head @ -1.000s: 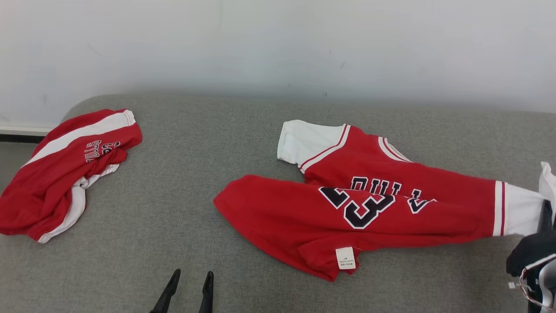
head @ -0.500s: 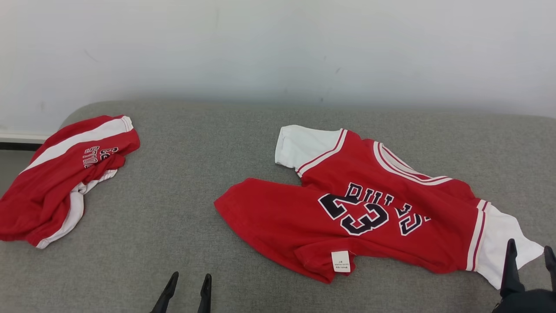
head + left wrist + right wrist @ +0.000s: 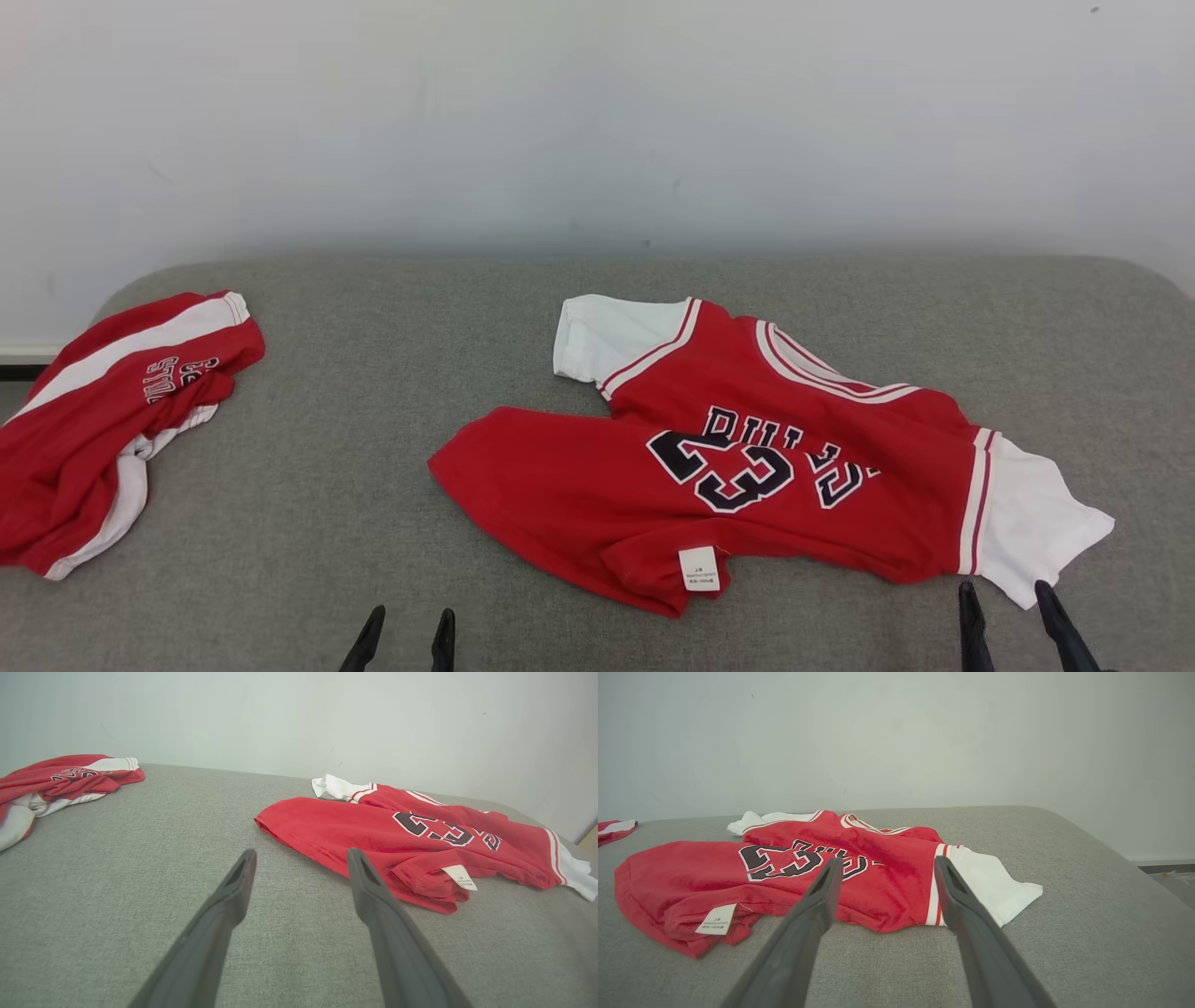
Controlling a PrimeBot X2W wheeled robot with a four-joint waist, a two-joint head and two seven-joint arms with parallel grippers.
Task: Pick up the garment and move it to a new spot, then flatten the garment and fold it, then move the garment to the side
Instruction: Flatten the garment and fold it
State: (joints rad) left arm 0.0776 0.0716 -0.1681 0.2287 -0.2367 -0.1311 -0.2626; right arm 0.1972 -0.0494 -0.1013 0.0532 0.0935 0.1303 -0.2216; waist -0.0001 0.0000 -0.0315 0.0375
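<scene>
From your left: crumpled red-and-white garment (image 3: pixel 112 420) at the edge of the grey woven surface (image 3: pixel 373 355); left gripper (image 3: pixel 412 614) spread, empty; red white-sleeved jersey (image 3: pixel 747 467) right of centre, long axis left-to-right, hem leftward, a sleeve rightward; right gripper (image 3: pixel 1005 590) released, near that sleeve; plain white wall (image 3: pixel 597 121) behind.

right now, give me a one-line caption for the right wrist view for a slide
Open right gripper poised before the red number 23 jersey lying rumpled on the grey padded surface.

left claw (image 3: pixel 412 614): dark grey, long, tapered | right claw (image 3: pixel 1003 588): same matte grey
</scene>
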